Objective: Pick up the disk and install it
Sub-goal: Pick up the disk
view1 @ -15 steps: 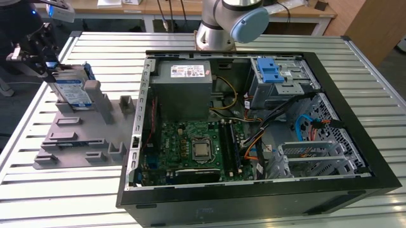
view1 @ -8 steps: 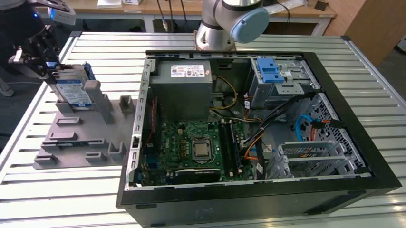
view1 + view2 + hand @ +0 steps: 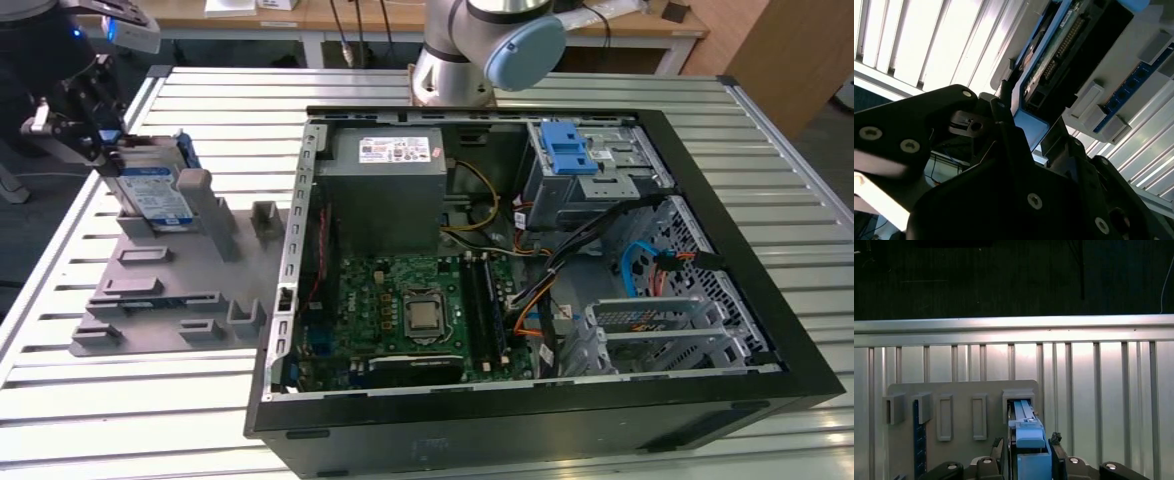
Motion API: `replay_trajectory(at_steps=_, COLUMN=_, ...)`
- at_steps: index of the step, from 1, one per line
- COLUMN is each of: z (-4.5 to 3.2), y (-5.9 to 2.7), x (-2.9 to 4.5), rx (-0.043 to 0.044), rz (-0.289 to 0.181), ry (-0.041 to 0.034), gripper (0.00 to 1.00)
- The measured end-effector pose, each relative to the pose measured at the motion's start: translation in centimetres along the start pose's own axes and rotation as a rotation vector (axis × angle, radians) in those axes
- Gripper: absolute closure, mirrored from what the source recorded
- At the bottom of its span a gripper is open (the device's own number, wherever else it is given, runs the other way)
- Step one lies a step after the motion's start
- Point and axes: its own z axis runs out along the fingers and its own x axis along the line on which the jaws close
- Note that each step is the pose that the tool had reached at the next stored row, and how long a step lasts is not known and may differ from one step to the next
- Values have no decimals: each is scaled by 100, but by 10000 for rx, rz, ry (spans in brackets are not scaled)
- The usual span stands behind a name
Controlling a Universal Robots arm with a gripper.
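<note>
Slats of bright ribbed aluminium make up the tabletop (image 3: 134, 430). Nearest in the exterior view lies an open black case (image 3: 534, 430), on its side. Inside it are a green motherboard (image 3: 400, 300) with a square silver socket, bundles of orange, yellow and blue cable, a plain grey box (image 3: 387, 190) with a white sticker, and a perforated metal cage (image 3: 587, 160) with a blue plastic latch. The sticker's print is too small to read.

On the exterior view's left, just beside the case, sits a matte grey moulded holder (image 3: 174, 290), a flat plate with raised rectangular pockets and posts.

At the holder's far end stands the disk (image 3: 150, 195): a flat silver rectangle with a blue-and-white label, in a blue plastic frame. It stands on end, near upright, its lower part sunk in a pocket and its labelled face turned toward the exterior camera. The label's writing cannot be made out.

The black hand (image 3: 110, 150) is at the disk's top edge. In the first wrist view the hand (image 3: 1029, 452) is clenched on the frame, a finger (image 3: 1056, 442) against each broad face, and the disk (image 3: 1026, 432) runs edge-on down into its pocket. In the second wrist view a finger (image 3: 1004, 112) lies against the blue frame, and the disk (image 3: 1064, 45) shows its underside with a dark connector strip.

Farthest back, the arm (image 3: 494, 50), silver with a pale blue cap, rises behind the case.
</note>
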Motion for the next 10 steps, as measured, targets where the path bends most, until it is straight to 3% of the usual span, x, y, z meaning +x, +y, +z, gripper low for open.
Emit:
replay_trajectory(at_steps=3, z=1, y=0, x=0, rx=2, rz=0, ry=0, gripper=63)
replay_trajectory(at_steps=10, z=2, y=-1, x=13, rx=2, rz=-231, ry=1, gripper=64)
